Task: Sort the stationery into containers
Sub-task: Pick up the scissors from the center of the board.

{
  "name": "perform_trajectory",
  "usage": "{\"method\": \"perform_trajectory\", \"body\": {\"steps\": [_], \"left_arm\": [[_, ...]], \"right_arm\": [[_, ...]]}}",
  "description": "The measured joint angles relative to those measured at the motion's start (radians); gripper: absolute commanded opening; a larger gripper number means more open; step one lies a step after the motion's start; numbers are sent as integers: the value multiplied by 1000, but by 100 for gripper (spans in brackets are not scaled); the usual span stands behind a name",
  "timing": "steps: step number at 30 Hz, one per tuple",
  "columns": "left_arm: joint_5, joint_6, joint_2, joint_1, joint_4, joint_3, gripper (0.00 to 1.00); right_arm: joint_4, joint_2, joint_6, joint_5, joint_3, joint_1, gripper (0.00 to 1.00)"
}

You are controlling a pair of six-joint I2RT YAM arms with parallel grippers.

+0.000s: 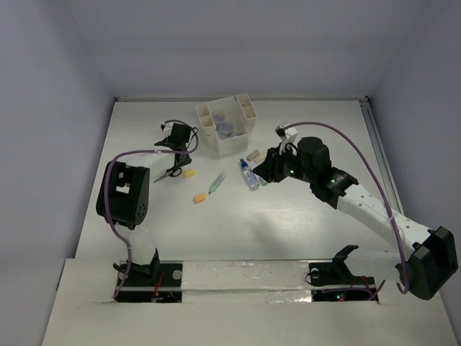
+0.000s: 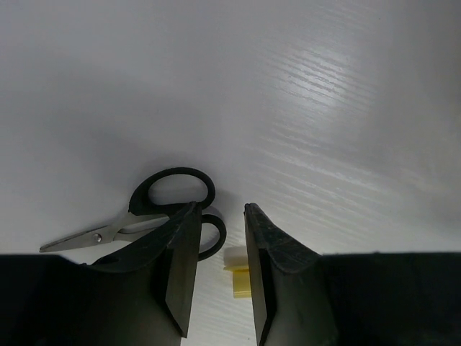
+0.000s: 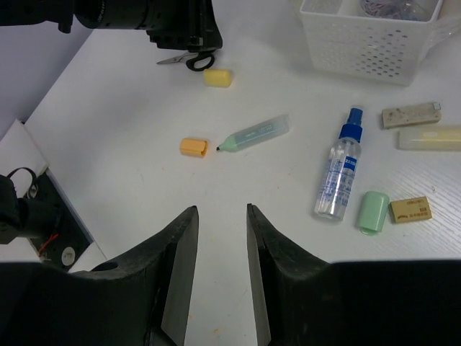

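The cream-white organizer stands at the back centre, with a round purple jar in one compartment. A yellow block, an orange block, a light green marker, a blue-capped clear bottle and a green eraser lie on the table in front of it. My left gripper is open and empty above the scissors' handles. My right gripper is open and empty, above bare table, near the bottle and the marker.
Black-handled scissors lie just left of the yellow block. A brown eraser, a grey eraser and a pale yellow stick lie right of the bottle. The organizer's perforated wall is beyond them.
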Motion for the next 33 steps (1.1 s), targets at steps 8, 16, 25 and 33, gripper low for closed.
{"method": "perform_trajectory", "body": {"steps": [8, 16, 25, 33], "left_arm": [[-60, 5, 56, -2, 1, 27, 24], [-101, 6, 90, -2, 4, 35, 16], [-140, 6, 97, -1, 19, 41, 0], [-177, 31, -41, 24, -63, 79, 0]], "right_arm": [[0, -2, 0, 0, 0, 0, 40], [0, -18, 0, -1, 0, 0, 40], [2, -20, 0, -1, -3, 0, 40], [30, -5, 17, -18, -15, 0, 49]]}}
